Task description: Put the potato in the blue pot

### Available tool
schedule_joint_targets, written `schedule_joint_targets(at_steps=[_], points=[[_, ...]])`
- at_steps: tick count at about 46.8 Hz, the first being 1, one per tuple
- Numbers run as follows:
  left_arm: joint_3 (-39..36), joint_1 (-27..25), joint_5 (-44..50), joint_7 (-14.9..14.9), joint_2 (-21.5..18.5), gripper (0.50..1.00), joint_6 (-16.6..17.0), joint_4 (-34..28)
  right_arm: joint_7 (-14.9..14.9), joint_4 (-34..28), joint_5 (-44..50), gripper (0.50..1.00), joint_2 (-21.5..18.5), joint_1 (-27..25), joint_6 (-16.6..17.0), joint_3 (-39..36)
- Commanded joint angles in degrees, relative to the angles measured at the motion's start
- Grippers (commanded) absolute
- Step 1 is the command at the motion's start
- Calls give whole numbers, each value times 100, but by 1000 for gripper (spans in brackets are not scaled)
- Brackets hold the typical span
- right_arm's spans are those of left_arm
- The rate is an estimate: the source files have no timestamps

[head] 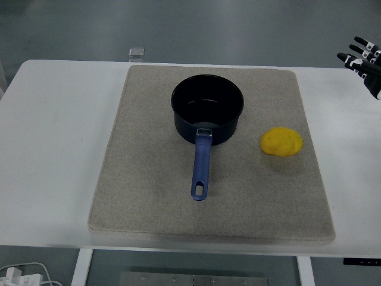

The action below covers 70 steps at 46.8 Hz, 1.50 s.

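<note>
A blue pot (206, 108) stands upright on the grey mat (149, 179), toward the back middle, with its blue handle (202, 164) pointing at the near edge. The pot looks empty. A yellow potato (281, 141) lies on the mat to the right of the pot, apart from it. My right hand (363, 59) shows at the right edge, well above and to the right of the potato, with its fingers spread and holding nothing. My left hand is out of view.
The mat covers most of the white table (53, 149). A small grey square object (137, 52) sits at the table's far edge, behind the mat. White cables (24, 275) lie on the floor at the bottom left.
</note>
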State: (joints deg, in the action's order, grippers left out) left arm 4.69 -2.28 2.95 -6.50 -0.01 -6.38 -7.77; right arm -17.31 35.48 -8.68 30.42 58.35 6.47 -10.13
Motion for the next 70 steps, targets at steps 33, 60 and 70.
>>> schedule_joint_targets(at_steps=[33, 60, 70], points=[[-3, 88, 21, -9, 1, 1000, 14, 74, -18, 3, -3, 926, -10, 1, -40, -6], [-12, 88, 21, -9, 1, 1000, 14, 74, -26, 3, 41, 926, 8, 27, -31, 12], [-12, 88, 21, -9, 1, 1000, 14, 74, -53, 722, 234, 926, 463, 36, 21, 55]])
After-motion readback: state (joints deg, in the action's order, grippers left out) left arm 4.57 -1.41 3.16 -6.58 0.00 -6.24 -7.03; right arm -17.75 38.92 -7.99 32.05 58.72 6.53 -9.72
